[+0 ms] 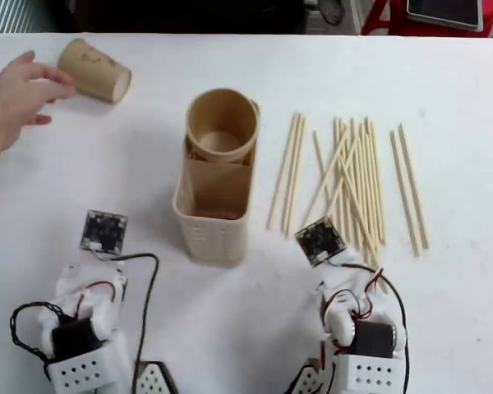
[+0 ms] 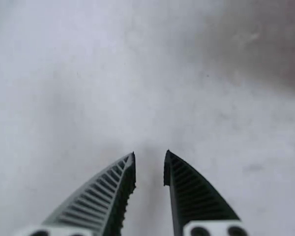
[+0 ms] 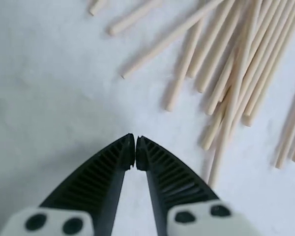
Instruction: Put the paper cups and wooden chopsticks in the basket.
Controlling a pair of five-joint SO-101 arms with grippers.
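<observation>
A cream slatted basket (image 1: pixel 212 234) stands mid-table with paper cups inside; the top cup (image 1: pixel 222 123) shows its open mouth. Another paper cup (image 1: pixel 94 70) lies on its side at the far left, where a person's hand (image 1: pixel 16 94) touches it. Several wooden chopsticks (image 1: pixel 353 180) lie spread on the table right of the basket, and their near ends (image 3: pixel 226 64) lie just beyond my right gripper (image 3: pixel 135 147), which is shut and empty. My left gripper (image 2: pixel 149 162) hangs slightly open over bare white table, holding nothing.
Both arms sit at the near edge, the left arm (image 1: pixel 86 316) left of the basket and the right arm (image 1: pixel 353 316) below the chopsticks. Cables (image 1: pixel 148 279) trail beside the left arm. A red chair frame (image 1: pixel 419 20) stands beyond the far edge.
</observation>
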